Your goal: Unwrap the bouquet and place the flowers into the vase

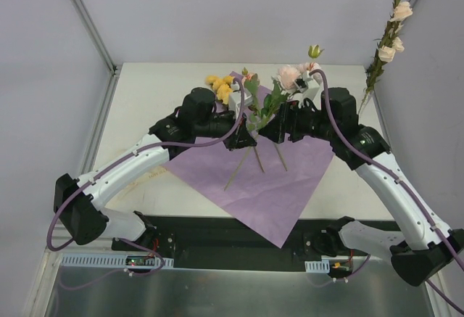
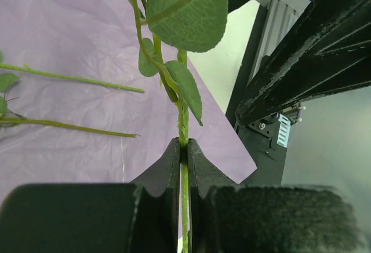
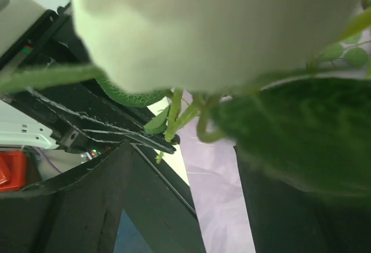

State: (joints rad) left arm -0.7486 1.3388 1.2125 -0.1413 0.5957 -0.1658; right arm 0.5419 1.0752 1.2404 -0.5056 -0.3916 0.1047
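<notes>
Vase: a small clear glass vase is standing at the far right edge of the table, well apart from both grippers. It is holding one tall leafy stalk with cream blooms, which is leaning toward the right wall.
Left gripper: the left gripper is clenching a thin green stem. Its dark fingers are pressing the stem from both sides. Beyond the fingertips the stem is running straight up to broad, veined leaves.
Right gripper: the right gripper is standing released, with its fingers spread wide. Pale green stalks are crossing just beyond the tips, and I cannot tell whether they are touching either finger. A blurred cream bloom is filling the view just past them.
Flowers: the flowers are standing bunched between the two grippers over the middle of the table. Yellow blooms are sitting on the left gripper's far side, and a pink bloom is rising above the right gripper.
Paper: a purple paper sheet is lying flat and faintly crinkled beneath both grippers, set like a diamond. Two bare stems are lying on it to the right of the left fingers.
Edges and room: the paper's near corner is overlapping the black strip by the arm bases. Bare tabletop is showing left of the left gripper and between the right gripper and the vase.
</notes>
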